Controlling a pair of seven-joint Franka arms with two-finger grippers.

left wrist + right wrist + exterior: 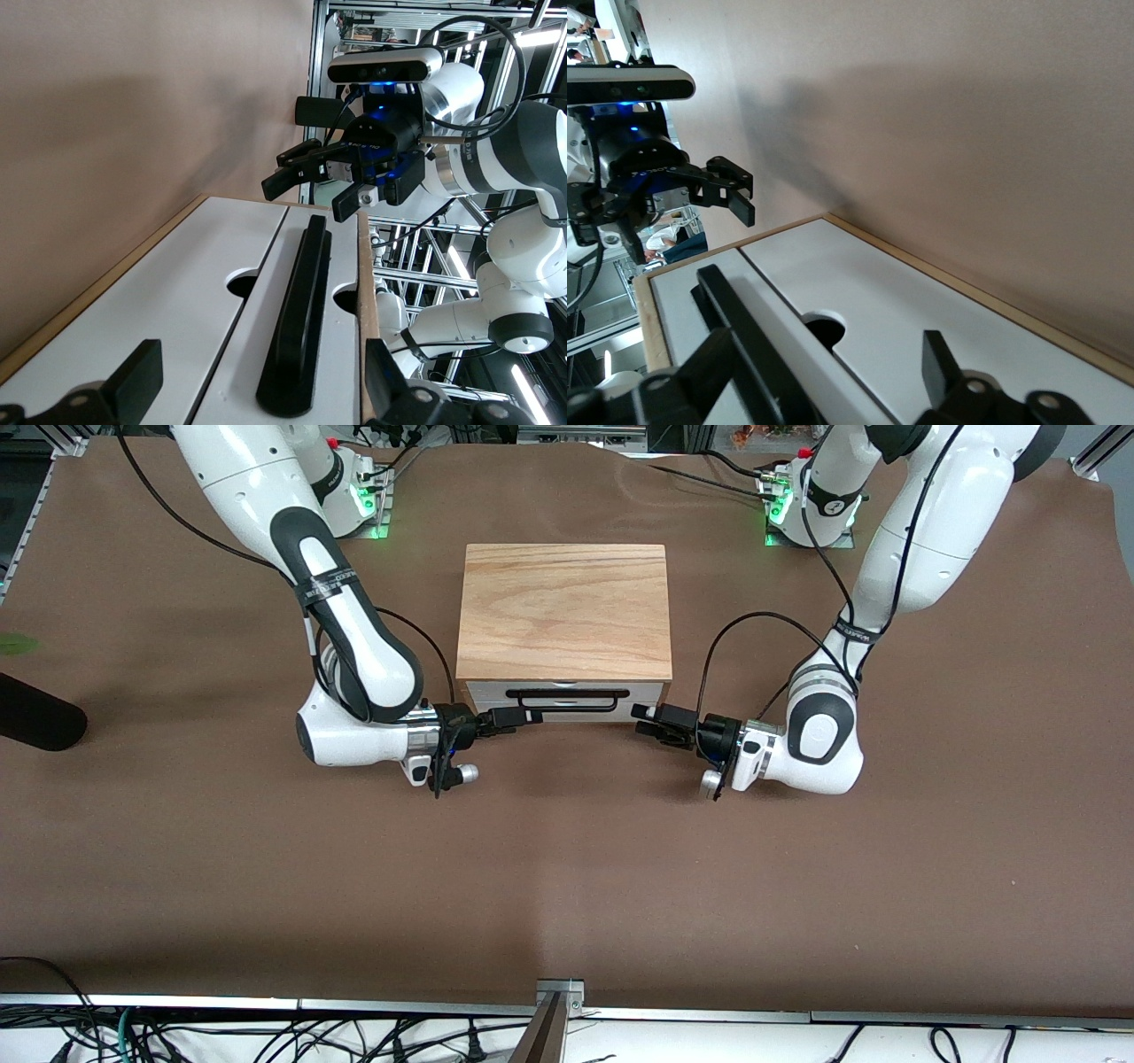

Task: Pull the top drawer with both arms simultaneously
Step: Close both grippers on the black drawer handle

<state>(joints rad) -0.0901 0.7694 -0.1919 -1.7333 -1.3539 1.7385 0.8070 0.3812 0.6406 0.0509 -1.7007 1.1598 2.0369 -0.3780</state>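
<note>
The top drawer (642, 691) is shut, its white front just under the cabinet's oak top slab (563, 607). Its black bar handle (567, 694) runs across the front. My right gripper (524, 715) is open at the handle's end toward the right arm's end; in the right wrist view (824, 347) the handle (749, 341) lies just inside one finger (700, 367). My left gripper (640, 719) is open, low in front of the cabinet's corner at the left arm's end. In the left wrist view (261, 356) the handle (299, 328) lies ahead between the spread fingers, not touched.
A lower white drawer front (190, 292) with a notch sits under the top one. A black cylinder (35, 717) lies at the table's edge at the right arm's end. A metal bracket (558, 992) stands at the table's near edge. Brown table surface surrounds the cabinet.
</note>
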